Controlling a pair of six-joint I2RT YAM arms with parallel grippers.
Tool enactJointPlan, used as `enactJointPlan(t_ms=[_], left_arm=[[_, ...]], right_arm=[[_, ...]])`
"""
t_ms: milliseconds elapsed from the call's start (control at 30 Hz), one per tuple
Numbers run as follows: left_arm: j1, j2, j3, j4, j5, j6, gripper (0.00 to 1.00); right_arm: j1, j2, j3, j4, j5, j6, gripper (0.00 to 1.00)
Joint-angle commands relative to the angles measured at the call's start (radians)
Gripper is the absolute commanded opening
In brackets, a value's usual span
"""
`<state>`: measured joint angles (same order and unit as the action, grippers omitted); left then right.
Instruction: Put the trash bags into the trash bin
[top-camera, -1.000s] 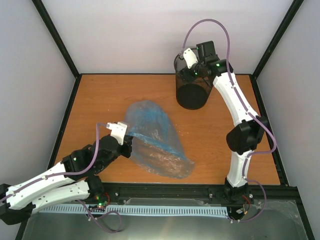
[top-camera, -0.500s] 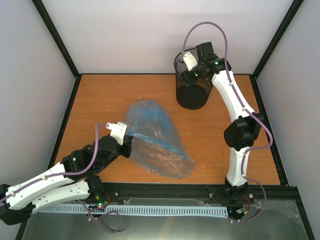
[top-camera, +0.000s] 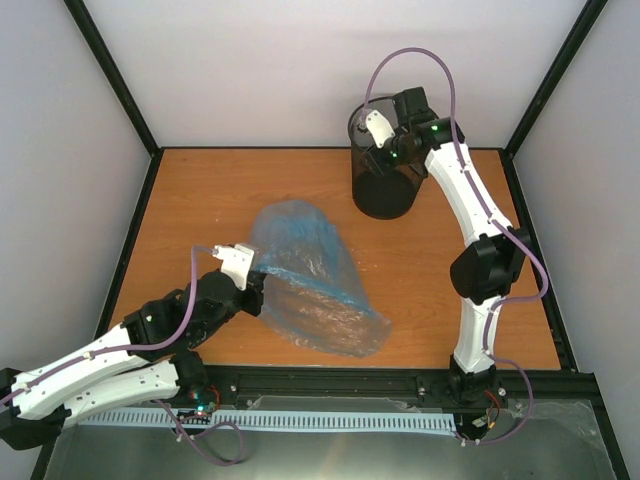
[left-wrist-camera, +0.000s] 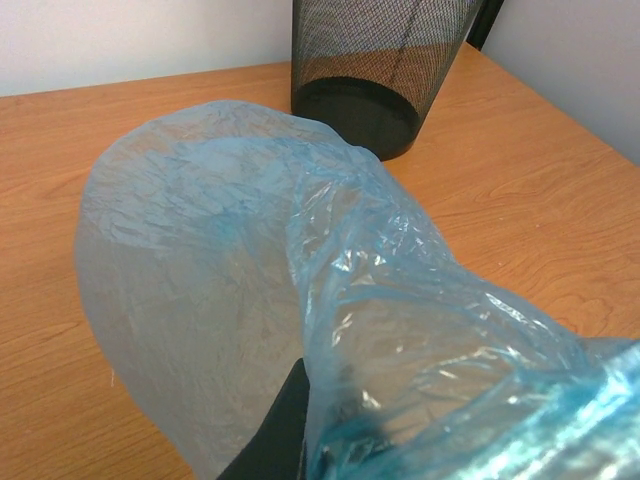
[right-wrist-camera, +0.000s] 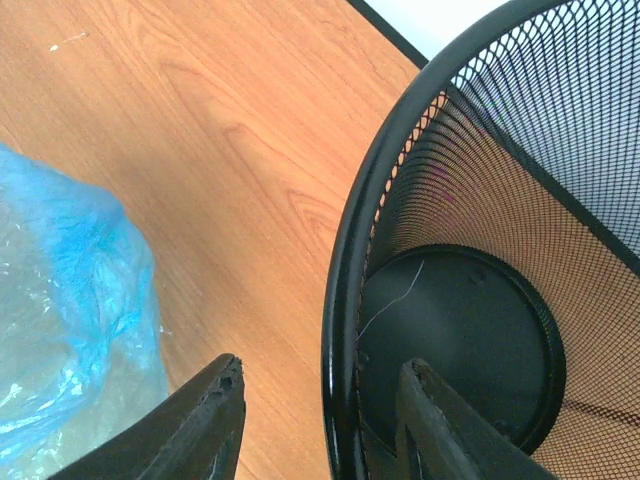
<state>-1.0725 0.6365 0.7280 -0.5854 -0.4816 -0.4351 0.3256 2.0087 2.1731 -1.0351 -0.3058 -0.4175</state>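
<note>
The light-blue trash bag (top-camera: 312, 285) hangs from my left gripper over the wooden table, left of centre. My left gripper (top-camera: 256, 284) is at its left edge, shut on the film. In the left wrist view the trash bag (left-wrist-camera: 250, 250) fills the frame and covers most of my left gripper (left-wrist-camera: 320, 410), with one dark finger (left-wrist-camera: 278, 430) showing. The black mesh trash bin (top-camera: 385, 170) stands upright at the back right, and its inside looks empty. My right gripper (right-wrist-camera: 325, 400) is open astride the bin's rim (right-wrist-camera: 345, 290), one finger outside, one inside, not touching.
The black frame posts and white walls close in the table (top-camera: 200, 190) on three sides. A black rail (top-camera: 340, 380) runs along the near edge. In the left wrist view the trash bin (left-wrist-camera: 375, 60) stands beyond the bag.
My right wrist has shifted slightly down over the bin's rim. The left arm and the bag have not moved.
</note>
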Motion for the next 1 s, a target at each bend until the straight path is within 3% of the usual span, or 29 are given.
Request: enactJointPlan(t_ms=[0, 300, 633, 967], left_arm=[[-0.004, -0.006, 0.001, 0.001, 0.013, 0.013, 0.01], [-0.004, -0.008, 0.002, 0.001, 0.011, 0.012, 0.01], [-0.004, -0.014, 0.0, 0.002, 0.01, 0.015, 0.01], [-0.004, -0.019, 0.001, -0.001, 0.0, 0.009, 0.01]], right_arm=[[-0.004, -0.059, -0.035, -0.037, -0.034, -0.021, 0.39], [-0.002, -0.196, -0.21, -0.002, -0.045, -0.038, 0.19], [0.037, -0.413, -0.428, -0.006, -0.078, -0.047, 0.1], [0.157, -0.615, -0.644, 0.033, -0.07, -0.037, 0.03]])
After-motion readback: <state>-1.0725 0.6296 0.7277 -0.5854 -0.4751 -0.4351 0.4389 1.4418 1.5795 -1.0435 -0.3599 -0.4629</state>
